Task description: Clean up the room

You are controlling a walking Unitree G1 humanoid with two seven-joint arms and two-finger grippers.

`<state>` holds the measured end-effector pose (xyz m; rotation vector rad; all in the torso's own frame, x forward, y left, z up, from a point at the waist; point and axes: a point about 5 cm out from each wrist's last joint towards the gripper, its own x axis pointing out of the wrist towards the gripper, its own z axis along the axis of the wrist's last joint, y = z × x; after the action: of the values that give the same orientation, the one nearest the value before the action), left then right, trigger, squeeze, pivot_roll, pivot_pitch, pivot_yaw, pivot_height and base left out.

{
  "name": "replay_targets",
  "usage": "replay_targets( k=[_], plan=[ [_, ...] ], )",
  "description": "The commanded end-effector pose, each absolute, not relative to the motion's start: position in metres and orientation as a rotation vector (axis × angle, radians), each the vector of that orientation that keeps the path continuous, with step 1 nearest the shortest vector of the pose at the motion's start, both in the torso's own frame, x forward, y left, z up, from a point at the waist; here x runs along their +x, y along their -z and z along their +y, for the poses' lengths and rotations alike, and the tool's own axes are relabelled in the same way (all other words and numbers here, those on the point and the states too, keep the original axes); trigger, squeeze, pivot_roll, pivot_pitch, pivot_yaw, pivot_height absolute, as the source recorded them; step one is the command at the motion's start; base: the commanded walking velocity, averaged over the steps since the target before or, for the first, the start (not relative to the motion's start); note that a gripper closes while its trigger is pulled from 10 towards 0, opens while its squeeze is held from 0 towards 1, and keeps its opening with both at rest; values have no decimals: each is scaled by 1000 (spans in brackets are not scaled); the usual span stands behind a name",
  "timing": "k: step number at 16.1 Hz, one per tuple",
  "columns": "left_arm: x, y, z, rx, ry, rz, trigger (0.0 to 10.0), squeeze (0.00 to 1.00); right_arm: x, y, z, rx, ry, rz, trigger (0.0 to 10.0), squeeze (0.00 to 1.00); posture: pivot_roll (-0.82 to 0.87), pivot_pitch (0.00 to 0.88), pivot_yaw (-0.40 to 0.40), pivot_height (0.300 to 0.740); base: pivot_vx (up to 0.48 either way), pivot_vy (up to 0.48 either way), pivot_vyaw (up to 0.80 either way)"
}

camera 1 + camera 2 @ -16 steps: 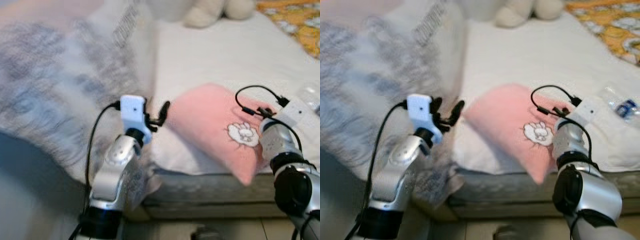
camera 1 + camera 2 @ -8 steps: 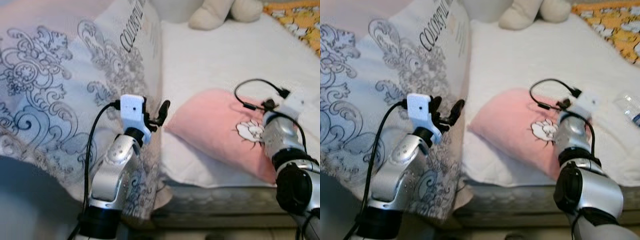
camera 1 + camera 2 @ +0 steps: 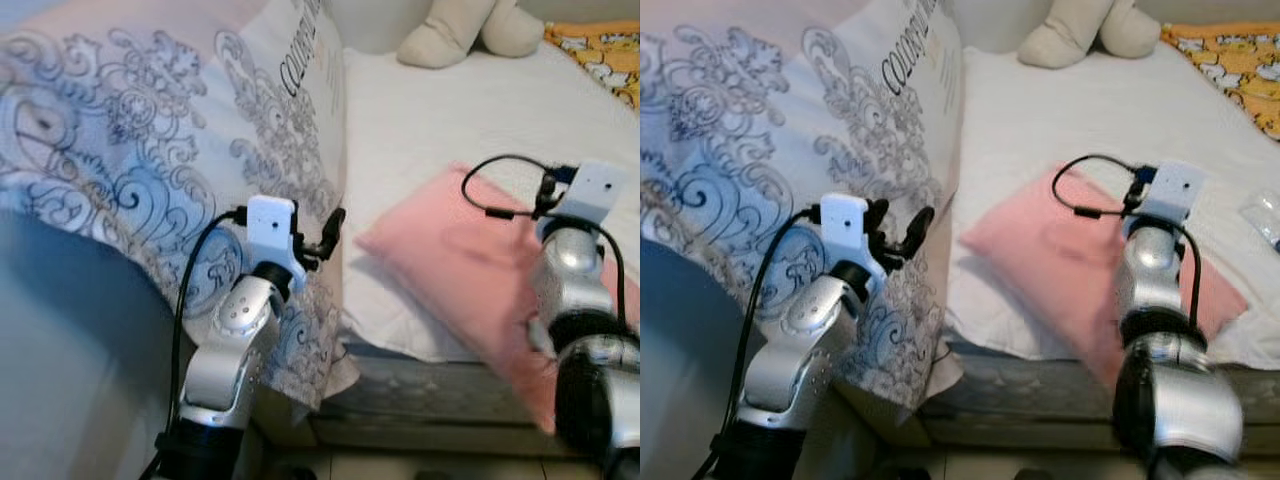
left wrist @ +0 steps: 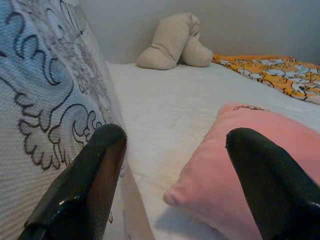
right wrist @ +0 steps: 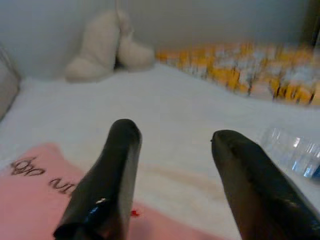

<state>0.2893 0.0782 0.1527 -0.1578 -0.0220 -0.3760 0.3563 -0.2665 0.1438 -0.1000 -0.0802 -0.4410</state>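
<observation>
Presently, at your far left, a large patterned blanket with grey and blue scrollwork and printed lettering hangs over the left side of the bed and drapes down past the mattress edge. Your left gripper is raised in front of that blanket's hanging edge, fingers spread apart and holding nothing; in the left wrist view one finger lies against the blanket's pattern and the other sits before the pink pillow.

Moving right, the pink pillow lies on the white sheet near the front edge of the bed, one corner pointing toward the blanket, its far end reaching toward the bed's right side. Dark embroidered lettering shows on its cover in both wrist views, too small to read.

Your right gripper is above the pillow, fingers parted and empty, with pink fabric below the fingertips. The right arm stands in front of the pillow's middle.

At the back of the bed a cream plush toy rests against the wall. An orange patterned cover lies across the far right corner. A clear plastic bottle lies on the sheet at the right, well apart from the pillow.
</observation>
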Motion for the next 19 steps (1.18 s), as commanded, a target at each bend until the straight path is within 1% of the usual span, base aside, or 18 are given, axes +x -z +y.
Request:
replay_targets(
  k=[1,2,4,5,6,8,9,10,11,13,14,15,16,18,19],
  plan=[
    [288,-154,85,-133,350,-31,10000,0,351,-145,-250,-169,407,-132,10000,1000,-105,0,101,740,0,0,0],
    [288,-153,89,-121,330,-27,10000,0,338,-138,-239,-200,379,-141,10000,0,-102,0,96,740,0,0,0],
    [284,-150,102,-96,277,-25,10000,0,289,-133,-209,-271,250,-203,10000,0,-104,0,79,740,0,0,0],
    [281,-149,105,-95,267,-25,10000,0,277,-136,-204,-291,207,-225,10000,0,-104,0,79,740,0,0,0],
    [276,-147,109,-94,257,-23,10000,0,259,-145,-197,-336,125,-278,10000,0,-113,0,72,740,0,0,0],
    [270,-146,111,-81,258,-25,10000,0,240,-153,-189,-393,46,-325,10000,0,-120,0,62,740,0,0,0],
    [266,-144,112,-72,257,-22,10000,0,229,-150,-188,-408,24,-303,10000,0,-120,0,62,740,0,0,0],
    [255,-138,114,-55,254,-17,10000,0,207,-140,-189,-409,8,-213,10000,0,-114,0,53,740,0,0,0],
    [247,-133,121,-26,232,-24,10000,0,200,-133,-193,-399,15,-161,10000,0,-114,0,53,740,0,0,0],
    [225,-123,139,1,188,-42,10000,0,192,-120,-201,-316,28,-70,10000,0,-115,0,55,740,0,0,0],
    [216,-116,146,-26,159,-22,10000,0,192,-114,-205,-272,49,-39,10000,0,-111,0,57,740,0,0,0],
    [214,-114,148,-36,140,-11,10000,0,195,-111,-205,-250,60,-24,10000,0,-108,0,58,740,0,0,0],
    [218,-114,150,-45,118,-11,10000,0,203,-109,-202,-233,62,-21,10000,0,-102,0,60,740,0,-480,0],
    [232,-122,144,-63,111,-43,10000,0,219,-111,-192,-244,39,-49,10000,0,-106,0,60,740,0,-480,0],
    [235,-123,143,-64,113,-46,10000,0,224,-114,-190,-236,37,-63,10000,0,-109,0,64,740,0,-480,0]
  ],
)
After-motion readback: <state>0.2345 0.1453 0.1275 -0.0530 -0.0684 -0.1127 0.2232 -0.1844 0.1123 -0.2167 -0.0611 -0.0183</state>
